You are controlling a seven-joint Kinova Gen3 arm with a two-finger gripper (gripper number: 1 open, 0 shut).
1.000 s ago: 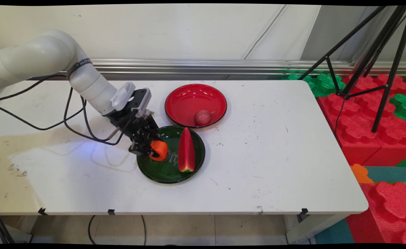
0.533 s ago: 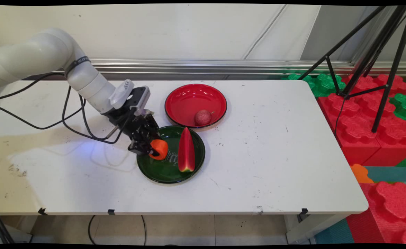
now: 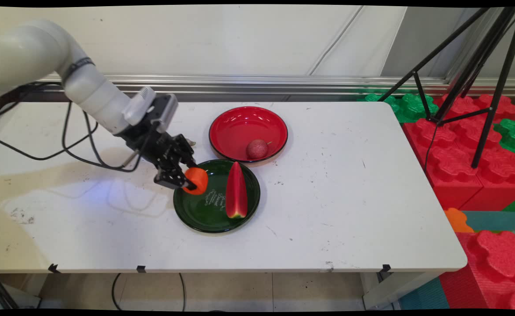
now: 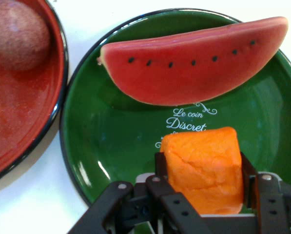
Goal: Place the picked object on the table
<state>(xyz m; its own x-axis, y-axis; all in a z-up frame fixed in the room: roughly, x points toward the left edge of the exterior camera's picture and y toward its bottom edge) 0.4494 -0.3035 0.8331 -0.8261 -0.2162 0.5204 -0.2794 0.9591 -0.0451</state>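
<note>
Orange block [image 4: 203,168] clamped in hand [image 4: 202,187], centre-left, over green plate [image 3: 204,215] beside watermelon slice [image 3: 236,191]; likely light, soft; gripped at flat sides.

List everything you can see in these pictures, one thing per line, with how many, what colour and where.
orange block: one, orange, held in the tool above the green plate's left rim
green plate: one, dark green, middle of the table, white lettering on it
watermelon slice: one, red with green rind, lying on the green plate
red bowl: one, red, just behind the green plate
round fruit: one, dull red, in the red bowl near its front rim
table: one, white
foam blocks: several, red and green, on the floor to the right
tripod: one, black, on the blocks
arm: one, white, black cables hanging, coming from the upper left
tool: one, black, shut on the orange block
</note>
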